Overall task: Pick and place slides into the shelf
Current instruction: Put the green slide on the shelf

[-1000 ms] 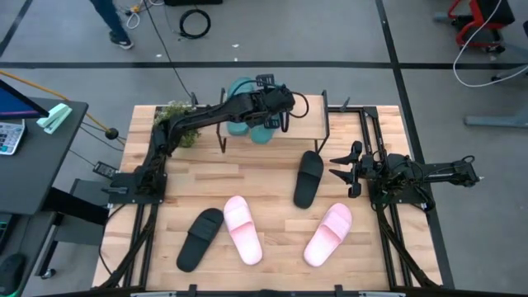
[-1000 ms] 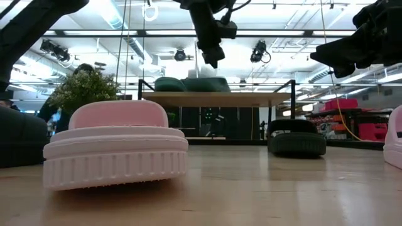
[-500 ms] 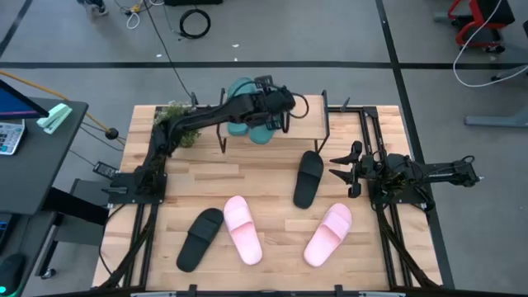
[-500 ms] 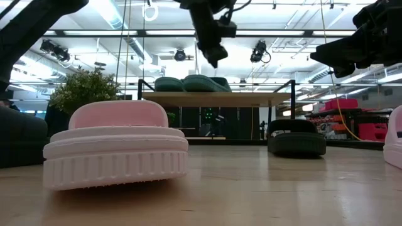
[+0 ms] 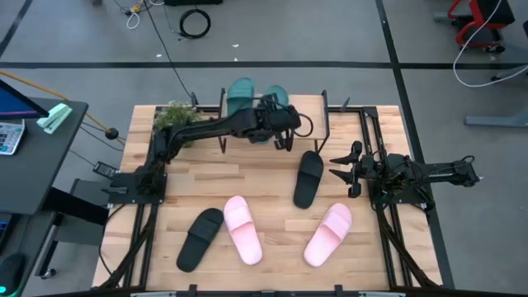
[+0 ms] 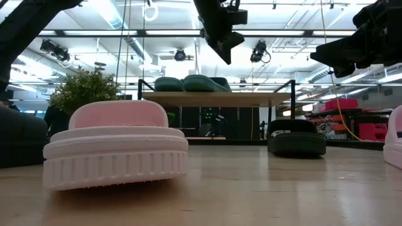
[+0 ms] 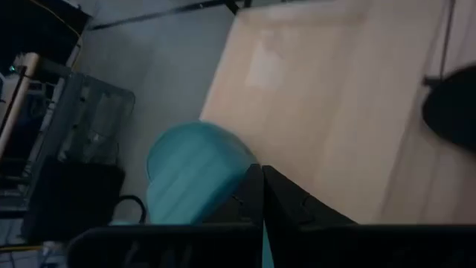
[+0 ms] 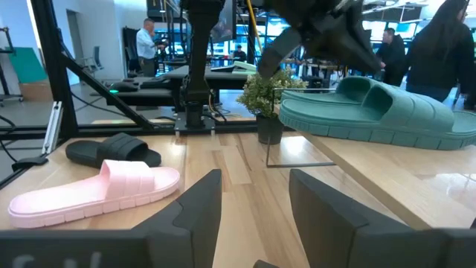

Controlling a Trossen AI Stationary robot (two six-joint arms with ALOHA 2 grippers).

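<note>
Table (image 5: 272, 194) fills the centre of the high view, shelf (image 5: 309, 115) sits at its upper middle edge. Two teal slides (image 5: 252, 95) lie side by side on the shelf's top board, so two of six look placed; the low view shows them resting flat on the board (image 6: 217, 95). Four slides left on the table: black slide (image 5: 308, 178) right of centre, near the shelf; second black slide (image 5: 200, 238) at lower left; pink slide (image 5: 242, 229) just right of it, bottom centre; second pink slide (image 5: 327, 234) at lower right. Lower tier of the shelf appears unused as far as the low view shows. Left gripper (image 5: 283, 138) hangs just below the shelf's front edge in the high view, fingers closed together, holding nothing, clear of the teal pair. Right gripper (image 5: 340, 171) waits at the right-middle of the frame, jaws part open and empty, just right of the nearer black slide. Judgement: about a third done; the nearer black slide looks like the likeliest next pick, for either arm.
</note>
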